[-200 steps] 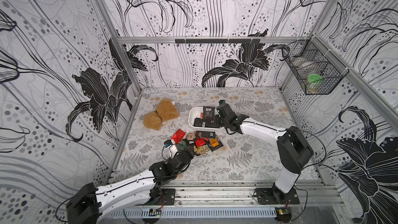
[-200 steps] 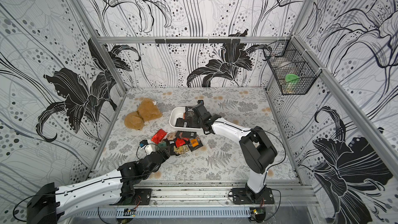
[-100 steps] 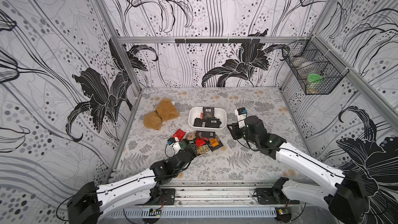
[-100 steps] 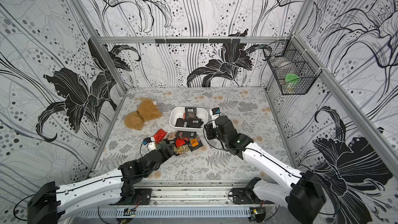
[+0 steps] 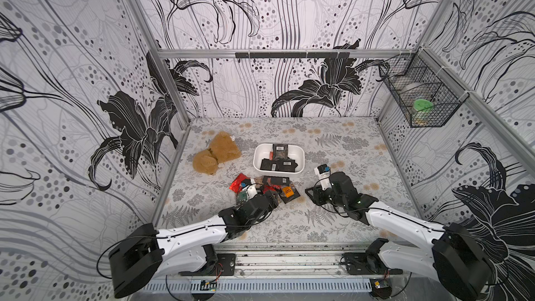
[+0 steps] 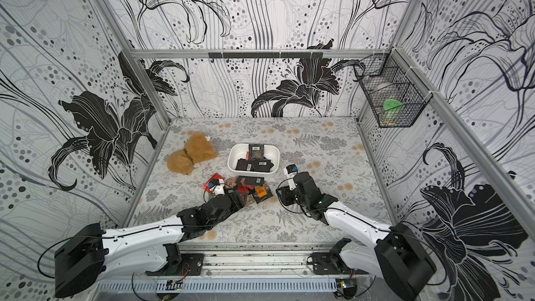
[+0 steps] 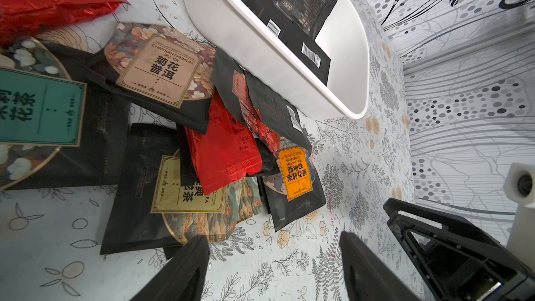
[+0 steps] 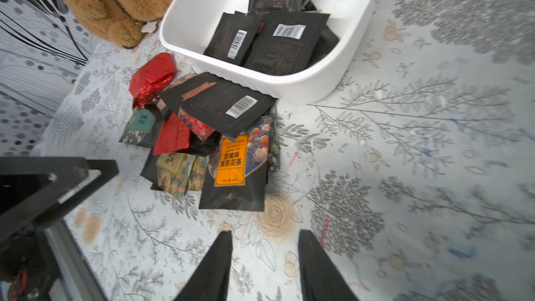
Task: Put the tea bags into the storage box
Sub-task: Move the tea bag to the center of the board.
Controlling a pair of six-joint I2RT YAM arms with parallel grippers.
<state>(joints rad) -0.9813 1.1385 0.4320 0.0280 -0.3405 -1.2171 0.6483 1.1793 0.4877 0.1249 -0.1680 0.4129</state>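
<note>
next pick from the heap

state. the storage box (image 5: 256, 161) sits mid-way across the table (image 5: 333, 146) and already holds several black sachets (image 5: 279, 165). the remaining tea bags (image 5: 275, 182) lie in an overlapping heap just near of it; the topmost black one (image 8: 223, 105) leans on the box's near wall. the left gripper (image 7: 272, 237) hovers at the heap's near edge, jaws wide apart, empty. the right gripper (image 8: 264, 234) stands just right of the heap, jaws partly apart, empty.

procedure, as judged.
1. work one arm at a time; the two grippers are near each other.
2. select an outer sachet. the orange-labelled sachet (image 7: 295, 182) at the heap's near right corner has free edges on bare table. the yellow-labelled sachet (image 7: 176, 195) is pinned under a red sachet (image 7: 223, 152); pulling it would likely drag neighbours.
3. flat foil offers little to grip: set one finger on the table beside a free edge and close across that edge.
4. lift straight up and confirm a single sachet rises.
5. avoid nudging the box wall; release low over bare box floor.
</note>
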